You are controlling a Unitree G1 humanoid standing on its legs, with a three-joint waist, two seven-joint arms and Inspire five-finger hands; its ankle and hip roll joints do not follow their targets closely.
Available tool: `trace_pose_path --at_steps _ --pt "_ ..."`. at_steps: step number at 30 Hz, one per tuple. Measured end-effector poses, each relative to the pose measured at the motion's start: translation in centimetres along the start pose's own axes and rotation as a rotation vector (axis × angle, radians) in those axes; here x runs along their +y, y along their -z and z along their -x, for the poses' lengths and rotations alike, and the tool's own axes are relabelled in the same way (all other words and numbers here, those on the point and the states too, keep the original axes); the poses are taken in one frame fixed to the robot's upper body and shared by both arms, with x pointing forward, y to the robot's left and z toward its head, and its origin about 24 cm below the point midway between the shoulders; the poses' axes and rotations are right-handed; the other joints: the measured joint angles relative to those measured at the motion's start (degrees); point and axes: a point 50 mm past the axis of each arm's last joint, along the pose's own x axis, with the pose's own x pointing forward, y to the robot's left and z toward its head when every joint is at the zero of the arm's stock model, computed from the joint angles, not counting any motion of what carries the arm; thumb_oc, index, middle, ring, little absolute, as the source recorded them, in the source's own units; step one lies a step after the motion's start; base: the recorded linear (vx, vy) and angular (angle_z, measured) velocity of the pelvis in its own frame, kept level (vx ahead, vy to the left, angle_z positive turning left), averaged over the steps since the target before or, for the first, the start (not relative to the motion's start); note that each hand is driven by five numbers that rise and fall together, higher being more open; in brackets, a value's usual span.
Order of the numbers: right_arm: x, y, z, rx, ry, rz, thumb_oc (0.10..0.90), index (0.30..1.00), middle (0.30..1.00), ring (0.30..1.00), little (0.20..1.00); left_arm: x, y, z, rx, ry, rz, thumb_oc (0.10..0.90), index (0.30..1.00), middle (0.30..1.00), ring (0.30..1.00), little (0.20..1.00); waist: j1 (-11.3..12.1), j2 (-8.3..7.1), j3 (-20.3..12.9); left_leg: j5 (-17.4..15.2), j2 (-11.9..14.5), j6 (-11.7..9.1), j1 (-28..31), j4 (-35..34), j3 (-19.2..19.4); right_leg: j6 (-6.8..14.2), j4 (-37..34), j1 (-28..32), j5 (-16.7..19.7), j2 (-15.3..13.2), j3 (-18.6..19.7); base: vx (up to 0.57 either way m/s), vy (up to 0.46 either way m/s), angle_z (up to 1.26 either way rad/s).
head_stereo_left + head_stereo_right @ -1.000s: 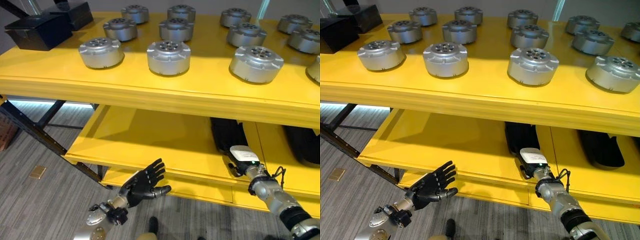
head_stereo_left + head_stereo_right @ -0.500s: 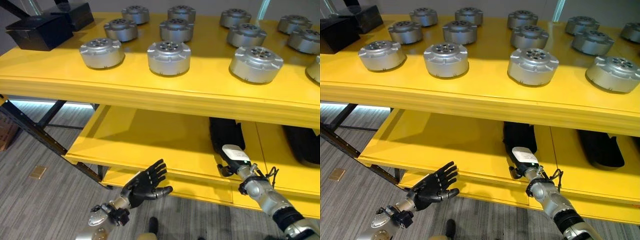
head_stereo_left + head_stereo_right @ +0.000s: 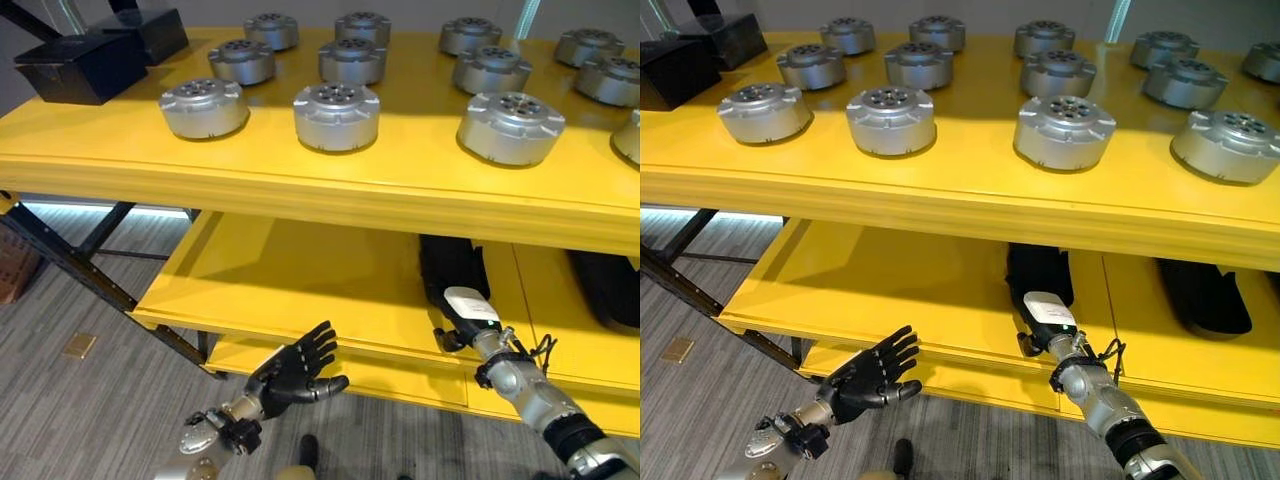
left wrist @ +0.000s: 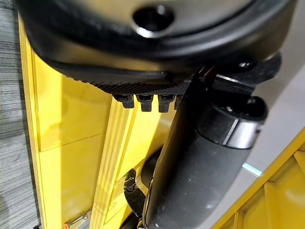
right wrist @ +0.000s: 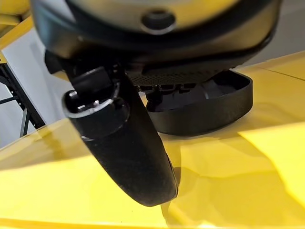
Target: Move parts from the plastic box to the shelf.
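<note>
Left eye view — yellow metal shelf (image 3: 400,185) with round silver metal parts (image 3: 337,115) standing in rows on its top level. Two black boxes (image 3: 80,65) sit at that level's far left corner. On the lower level a black plastic tray (image 3: 452,265) lies beside a second dark tray at the right edge. Left hand (image 3: 290,372) hangs in front of the lower level's edge, fingers spread and relaxed, holding nothing. Right hand (image 3: 465,312) rests over the lower level, just in front of the black tray.

Right eye view — same scene; grey carpet floor (image 3: 700,400) below the shelf.

Left wrist view — dark thumb and straight fingertips, the yellow shelf edge running past them.

Right wrist view — thumb extended over the yellow surface, the black tray just beyond the fingertips; the fingers look straight and grip nothing.
</note>
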Motion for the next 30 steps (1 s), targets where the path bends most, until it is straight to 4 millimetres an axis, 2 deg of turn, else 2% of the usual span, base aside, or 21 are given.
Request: trace_pose_path --at_steps 10,14,18,23,26,28,29,30 --pt "-0.7 -0.3 0.1 -0.012 0.211 0.070 0.900 1.000 1.000 1.000 1.000 -0.2 0.0 0.0 -0.021 0.005 -0.003 0.900 1.000 1.000 1.000 1.000 -0.10 1.15 -0.01 -0.02 -0.04 0.03 0.03 -0.01 0.06 0.00 0.00 -0.05 0.00 -0.10 0.04 0.00 0.014 0.00" --pt "-1.5 -1.3 0.4 -0.077 0.317 0.072 0.900 1.000 1.000 1.000 1.000 -0.3 0.2 0.1 -0.025 0.006 -0.002 0.900 1.000 1.000 1.000 1.000 -0.27 1.77 -0.01 -0.07 -0.07 0.09 0.02 -0.01 0.11 0.01 0.00 -0.12 -0.01 -0.15 0.14 0.01 0.034 -0.01" --pt "-2.1 -3.0 0.7 -0.191 0.379 0.059 0.900 1.000 1.000 1.000 1.000 -0.3 0.7 0.5 -0.014 -0.003 0.010 0.900 1.000 1.000 1.000 1.000 -1.48 2.13 0.03 -0.19 -0.04 0.03 0.05 -0.01 0.56 0.02 0.00 -0.32 -0.02 -0.20 0.55 0.02 0.052 -0.04" --pt "-2.2 -5.3 2.7 -0.328 0.413 -0.005 0.900 1.000 1.000 1.000 1.000 -0.4 0.8 0.7 -0.031 -0.005 0.011 0.900 1.000 1.000 1.000 1.000 -1.82 2.26 0.05 -0.49 -0.03 0.04 0.19 0.00 1.23 0.04 0.01 -0.54 -0.07 -0.67 1.02 0.02 0.078 -0.06" --pt "-2.0 -6.8 4.5 -0.404 0.379 -0.087 0.900 1.000 1.000 1.000 1.000 -0.5 1.1 1.1 -0.035 -0.015 0.018 0.900 1.000 1.000 1.000 1.000 -3.26 2.14 0.10 -0.77 -0.21 0.22 0.19 -0.01 1.92 0.09 0.02 -0.91 -0.11 -0.90 1.65 0.02 0.103 -0.11" --pt "-1.7 -7.0 5.2 -0.405 0.354 -0.125 0.900 1.000 1.000 1.000 1.000 -0.5 1.1 1.0 -0.041 -0.015 0.023 0.900 1.000 1.000 1.000 1.000 -3.78 1.95 0.18 -0.91 -0.19 0.31 0.20 0.00 2.75 0.21 0.03 -1.37 -0.01 -0.84 2.37 0.02 0.109 -0.17" --pt "-1.3 -6.9 5.8 -0.388 0.320 -0.160 0.900 1.000 1.000 1.000 1.000 -0.6 1.0 0.9 -0.059 -0.020 0.034 0.900 1.000 1.000 1.000 1.000 -5.03 1.31 0.51 -0.99 -0.33 0.38 0.29 0.06 2.97 0.33 0.08 -1.48 0.08 -1.03 2.57 0.03 0.147 -0.15" --pt "-1.2 -6.6 6.2 -0.364 0.306 -0.180 0.900 1.000 1.000 1.000 1.000 -0.7 0.9 0.8 -0.068 -0.018 0.037 0.900 1.000 1.000 1.000 1.000 -5.28 1.12 0.58 -1.08 -0.31 0.38 0.32 0.02 3.16 0.33 0.16 -1.57 0.08 -1.15 2.79 0.04 0.217 -0.09"
